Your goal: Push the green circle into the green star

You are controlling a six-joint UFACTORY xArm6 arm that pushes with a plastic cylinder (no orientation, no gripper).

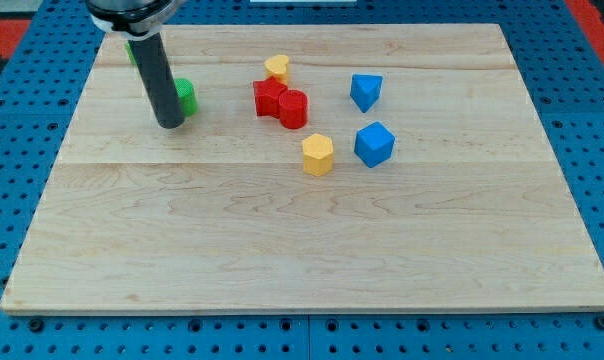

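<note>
Near the wooden board's [282, 250] top-left corner my tip [169, 124] touched the green circle block [186, 97] | no jaws, bare rod | second green block [131, 50] mostly hidden behind rod, shape unclear | bottom half open

Lab bench: wooden board [302, 250] on blue pegboard [22, 90].

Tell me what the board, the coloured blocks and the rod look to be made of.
Board: pale wood, matte, visible grain and plank seams. Blocks, such as the blue cube and yellow hexagon: probably plastic, uniform saturated colour, slight sheen. Rod: dark, smooth, metal or plastic; my tip touches the green block.
</note>
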